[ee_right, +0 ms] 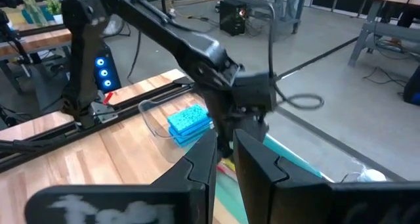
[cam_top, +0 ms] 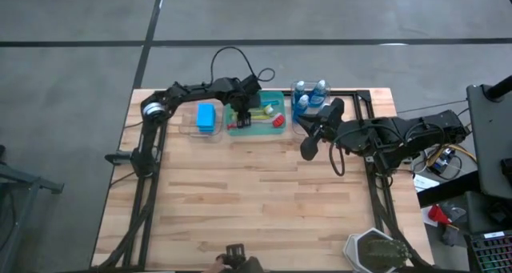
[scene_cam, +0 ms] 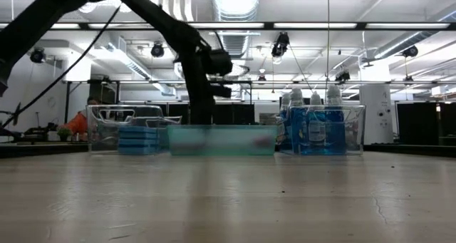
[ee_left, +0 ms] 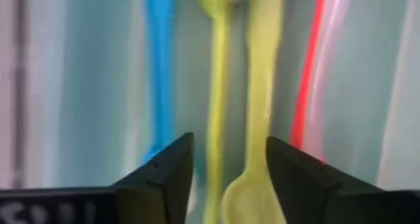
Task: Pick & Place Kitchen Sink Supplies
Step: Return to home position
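My left gripper [cam_top: 242, 119] is open and points down into the green bin [cam_top: 258, 122]. In the left wrist view its fingers [ee_left: 230, 165] stand on either side of two yellow brush handles [ee_left: 259, 86]. A blue handle [ee_left: 159, 66] and a red handle [ee_left: 308, 79] lie outside them, all flat on the bin floor. Blue sponges [cam_top: 206, 117] are stacked in a clear bin. Bottles of blue liquid [cam_top: 310, 93] stand in another clear bin. My right gripper [cam_top: 308, 150] hovers slightly open over the table in front of the bottles, touching nothing.
Three bins stand in a row at the table's far edge: sponges [scene_cam: 138, 139], green bin [scene_cam: 222, 140], bottles [scene_cam: 317, 125]. The wooden table [cam_top: 256, 209] stretches toward the near edge. A dark object [cam_top: 376, 253] sits at the near right corner.
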